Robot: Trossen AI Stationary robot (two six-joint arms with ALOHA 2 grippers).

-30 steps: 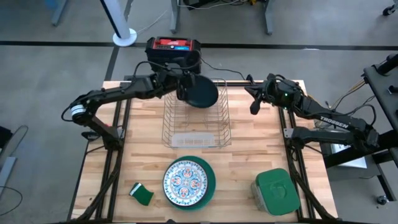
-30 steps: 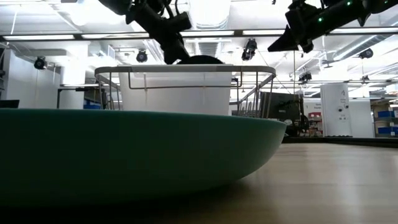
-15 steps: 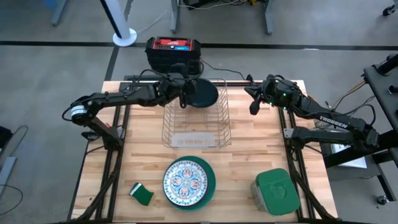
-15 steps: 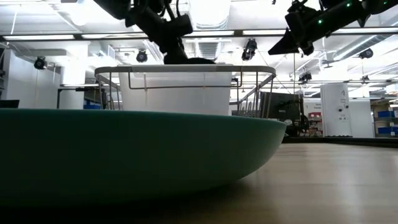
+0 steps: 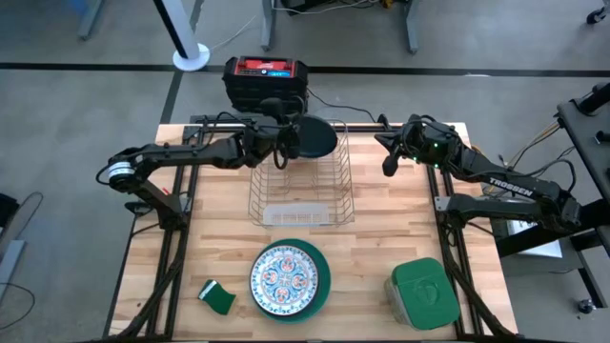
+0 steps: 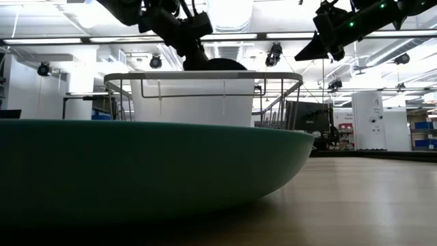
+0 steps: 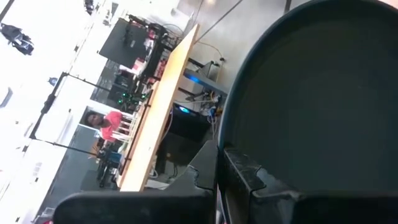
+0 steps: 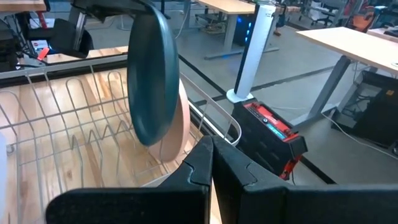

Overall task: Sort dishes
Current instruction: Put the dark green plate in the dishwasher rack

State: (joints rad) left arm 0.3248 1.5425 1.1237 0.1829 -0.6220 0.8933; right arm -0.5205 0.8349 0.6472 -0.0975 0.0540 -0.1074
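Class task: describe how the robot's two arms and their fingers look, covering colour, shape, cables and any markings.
Both arms are dark, jointed and slender. The left arm has a pale ring near its base and a red spot below it. The right arm bears white lettering along one link, green lights near its wrist and thin black cables. The fingers are black, flat and angular.

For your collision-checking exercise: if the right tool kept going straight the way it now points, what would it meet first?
Probably the dark plate held upright over the rack by the left tool; the right tool points toward it, though depth is hard to judge.
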